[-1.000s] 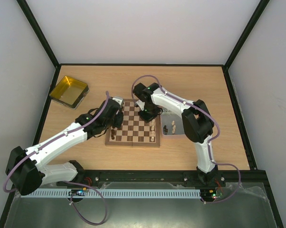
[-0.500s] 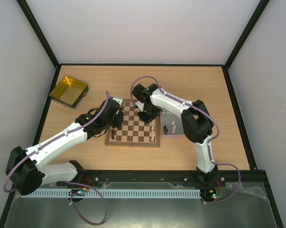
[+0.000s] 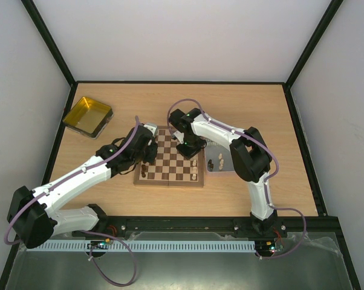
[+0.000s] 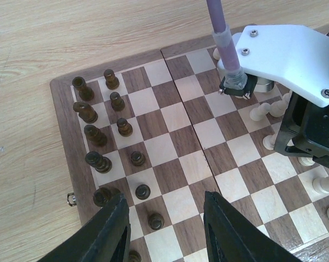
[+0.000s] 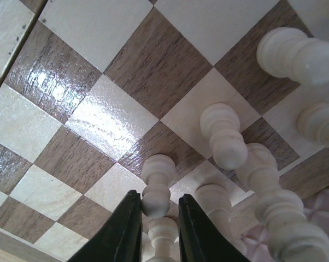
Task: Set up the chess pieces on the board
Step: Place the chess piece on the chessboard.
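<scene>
The board [image 3: 169, 183] lies mid-table. In the left wrist view dark chess pieces [image 4: 96, 161] stand in two rows along its left side and pale ones [image 4: 260, 112] along its right side. My left gripper [image 4: 164, 199] is open and empty, hovering over the board [image 4: 175, 136] near the dark rows; it also shows in the top view [image 3: 147, 158]. My right gripper [image 3: 191, 151] is low over the pale side. In the right wrist view it [image 5: 159, 199] is part open around the head of a pale pawn [image 5: 156, 185] whose base rests on a dark square.
A grey metal tray [image 3: 225, 163] with a few pale pieces lies right of the board. A yellow tray [image 3: 87, 115] sits far left. Other pale pieces [image 5: 224, 136] crowd close to the right of my right gripper. The right arm's white link [image 4: 285, 54] overhangs the board.
My right gripper has shifted slightly left and nearer over the pale side of the board. My left arm has barely moved.
</scene>
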Controlling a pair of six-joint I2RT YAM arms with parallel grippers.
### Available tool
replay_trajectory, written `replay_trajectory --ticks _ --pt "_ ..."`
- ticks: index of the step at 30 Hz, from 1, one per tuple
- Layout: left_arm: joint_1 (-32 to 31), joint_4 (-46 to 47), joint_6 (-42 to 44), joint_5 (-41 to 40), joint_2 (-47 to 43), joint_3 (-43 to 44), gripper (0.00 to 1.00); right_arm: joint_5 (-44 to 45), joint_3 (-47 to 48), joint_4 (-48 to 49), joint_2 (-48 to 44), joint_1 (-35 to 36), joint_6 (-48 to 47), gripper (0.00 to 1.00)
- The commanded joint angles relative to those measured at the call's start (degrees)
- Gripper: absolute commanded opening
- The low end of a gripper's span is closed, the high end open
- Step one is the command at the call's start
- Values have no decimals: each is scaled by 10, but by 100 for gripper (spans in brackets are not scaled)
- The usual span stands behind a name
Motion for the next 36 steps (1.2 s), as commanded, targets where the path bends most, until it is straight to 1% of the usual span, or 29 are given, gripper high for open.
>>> replay_trajectory --ticks 1,8,13,17,24,32,36 --pt "4 9 4 5 -1 -5 39 9 1 -19 2 4 -2 20" --pt "5 10 5 7 2 -5 39 6 9 -20 1 3 -2 20" --pt "6 10 5 8 3 -5 39 2 12 -21 0 4 -2 13" --pt "6 10 5 10 4 -5 40 0 13 -22 -2 4 -2 11" --pt "7 10 6 12 5 -5 40 -1 18 -23 -1 4 -3 13" --pt "9 12 7 14 6 -5 40 -2 27 -25 -3 4 -3 21" --pt "10 12 7 17 7 -5 40 -5 28 -26 -8 4 -3 21"
